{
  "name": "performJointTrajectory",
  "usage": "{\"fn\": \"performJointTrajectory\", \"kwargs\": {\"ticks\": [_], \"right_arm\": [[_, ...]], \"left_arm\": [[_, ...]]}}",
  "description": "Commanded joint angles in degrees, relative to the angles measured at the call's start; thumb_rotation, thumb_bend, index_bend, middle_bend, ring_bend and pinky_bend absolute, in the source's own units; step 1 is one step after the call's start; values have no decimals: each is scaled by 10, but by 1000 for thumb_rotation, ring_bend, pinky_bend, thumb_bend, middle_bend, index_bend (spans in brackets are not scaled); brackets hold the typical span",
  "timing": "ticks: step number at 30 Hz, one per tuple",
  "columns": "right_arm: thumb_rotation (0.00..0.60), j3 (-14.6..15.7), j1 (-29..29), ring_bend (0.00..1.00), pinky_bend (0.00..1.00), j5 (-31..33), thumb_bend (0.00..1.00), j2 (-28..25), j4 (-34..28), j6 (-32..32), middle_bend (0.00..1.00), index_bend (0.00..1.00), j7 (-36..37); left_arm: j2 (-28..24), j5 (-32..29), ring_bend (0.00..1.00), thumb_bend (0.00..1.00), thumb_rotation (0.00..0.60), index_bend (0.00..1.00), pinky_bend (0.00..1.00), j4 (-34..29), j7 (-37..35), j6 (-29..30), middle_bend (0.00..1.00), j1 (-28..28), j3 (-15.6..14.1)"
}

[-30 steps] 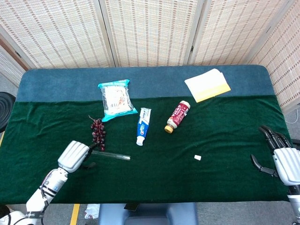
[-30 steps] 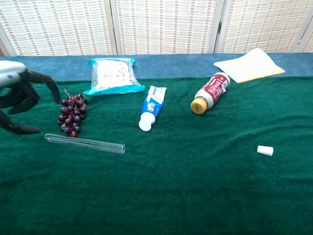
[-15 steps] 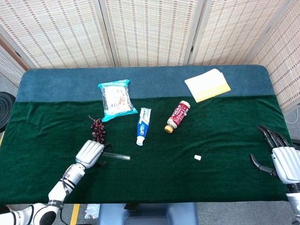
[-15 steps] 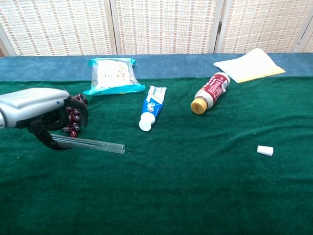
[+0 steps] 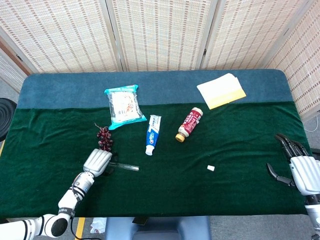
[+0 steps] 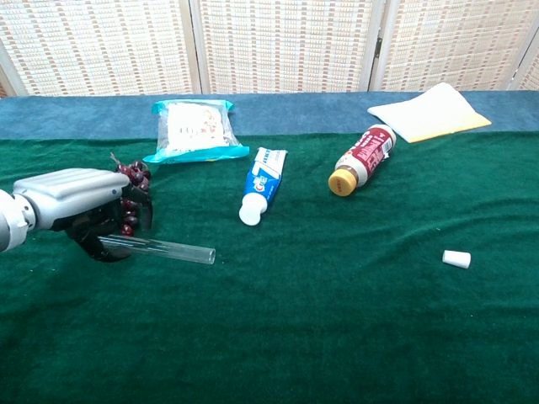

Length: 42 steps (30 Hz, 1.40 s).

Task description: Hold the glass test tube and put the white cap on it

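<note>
Our left hand (image 6: 80, 206) curls over one end of the glass tube (image 6: 160, 247) lying on the green cloth (image 6: 337, 320), grip uncertain, right hand (image 5: 300, 170) open, white cap (image 6: 456, 258) untouched far right

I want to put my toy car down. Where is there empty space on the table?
The near green cloth between the glass test tube and the white cap is bare, and so is the stretch between the cap and the right robot hand. It is crowded around the grapes, snack bag and toothpaste.
</note>
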<state>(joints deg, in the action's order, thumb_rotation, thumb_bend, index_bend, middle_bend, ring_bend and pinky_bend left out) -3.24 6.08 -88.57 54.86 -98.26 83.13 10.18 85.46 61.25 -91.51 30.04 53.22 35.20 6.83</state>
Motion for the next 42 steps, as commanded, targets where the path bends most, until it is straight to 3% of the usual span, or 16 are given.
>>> {"fn": "performJointTrajectory", "kwargs": {"ticks": [1,9,42], "right_arm": [[180,0,0,172,130,1,459,0,1,-1,102,0,1],[181,1,0,172,130,4,460,1,2,-2,103,0,2],[182,2,-2,171,130,16,459,2,12,-10,117,0,17]], "left_arm": [[-4,-5,922,352,600,462,905,-7,-2,0,952,1,-7],[-11,9,922,352,600,477,905,-26,-5,11,953,3,-21],[23,-22,930,414,600,568,910,12,-10,30,966,19,-30]]}}
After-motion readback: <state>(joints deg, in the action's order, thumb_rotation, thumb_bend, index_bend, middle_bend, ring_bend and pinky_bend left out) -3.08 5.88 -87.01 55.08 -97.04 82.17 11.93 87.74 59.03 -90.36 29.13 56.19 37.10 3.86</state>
